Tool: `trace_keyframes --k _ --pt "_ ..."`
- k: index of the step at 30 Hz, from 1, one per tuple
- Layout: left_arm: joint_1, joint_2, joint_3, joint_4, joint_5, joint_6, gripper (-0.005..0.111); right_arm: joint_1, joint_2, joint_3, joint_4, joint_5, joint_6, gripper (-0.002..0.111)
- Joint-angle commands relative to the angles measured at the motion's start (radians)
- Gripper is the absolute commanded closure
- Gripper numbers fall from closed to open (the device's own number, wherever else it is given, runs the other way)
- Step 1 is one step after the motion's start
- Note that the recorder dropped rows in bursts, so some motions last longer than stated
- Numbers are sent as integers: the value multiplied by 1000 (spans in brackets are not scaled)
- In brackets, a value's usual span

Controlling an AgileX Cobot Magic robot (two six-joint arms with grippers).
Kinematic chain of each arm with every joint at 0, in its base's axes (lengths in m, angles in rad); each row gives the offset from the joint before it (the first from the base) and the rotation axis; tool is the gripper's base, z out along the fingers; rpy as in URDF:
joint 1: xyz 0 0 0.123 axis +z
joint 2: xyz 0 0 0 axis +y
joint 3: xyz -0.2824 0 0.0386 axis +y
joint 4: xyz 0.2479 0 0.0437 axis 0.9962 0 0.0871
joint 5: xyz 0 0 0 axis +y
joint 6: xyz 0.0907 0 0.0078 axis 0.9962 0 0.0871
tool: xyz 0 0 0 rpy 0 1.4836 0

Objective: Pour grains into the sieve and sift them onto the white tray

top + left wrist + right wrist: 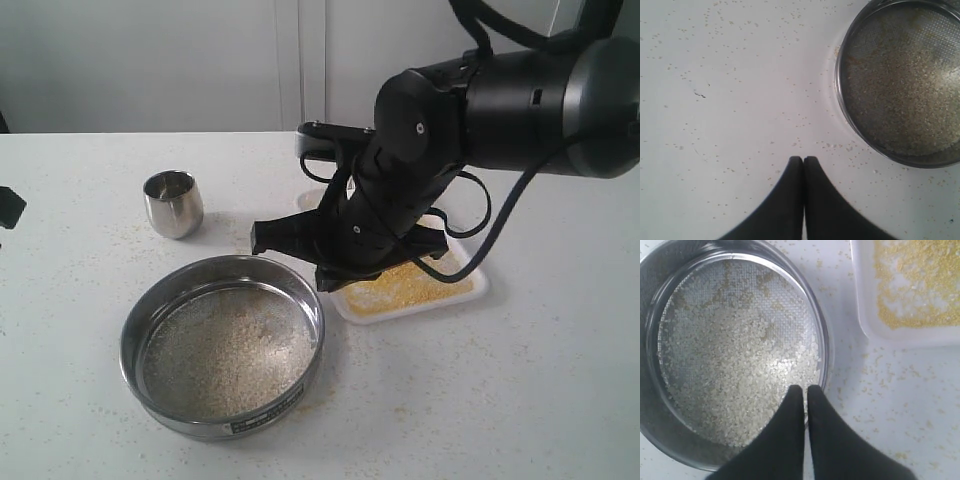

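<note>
The round steel sieve (200,425) stands on the table near the front left, with pale off-white grains (225,350) spread over its mesh. Right behind it lies the white tray (410,310), carrying fine yellow meal (400,285). My right gripper (325,280) reaches down at the sieve's edge nearest the tray. In the right wrist view its jaws (805,388) stand almost together, empty just over the rim of the sieve (650,390) beside the tray (862,315). My left gripper (803,159) is shut and empty over bare table, apart from the sieve (840,100).
A small steel cup (173,203) stands upright behind the sieve at the left. Stray grains are scattered over the white tabletop (520,400). The bulky right arm (500,100) hangs over the tray and hides its far part.
</note>
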Motion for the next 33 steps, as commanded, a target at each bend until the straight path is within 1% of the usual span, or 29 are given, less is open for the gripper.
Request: trace_keyframes --k 1,3,8,13,17,25,26,27,30,33 --pt "1 -11 8 0 9 -2 107 -3 -12 -3 -4 38 -79 108" --pt "1 -11 8 0 9 -2 107 -3 -15 -3 -6 71 -127 108" --pt "1 -11 8 0 9 -2 107 -21 -20 -3 -30 150 -159 108" --pt "1 -11 8 0 9 -2 107 -83 -46 -3 -32 224 -157 108" --pt "1 -11 8 0 9 -2 107 -137 -73 -3 -34 282 -192 108" --pt "1 -11 8 0 9 -2 107 -260 -147 -1 -91 371 -208 108" --pt "1 -11 8 0 9 -2 107 -296 -171 3 -102 379 -209 108" --pt "1 -11 8 0 9 -2 107 -311 -182 8 -102 379 -216 108" --pt "1 -11 8 0 9 -2 107 -412 -252 69 -102 365 -204 108" --pt "1 -11 8 0 9 -2 107 -478 -313 120 -102 341 -201 108"
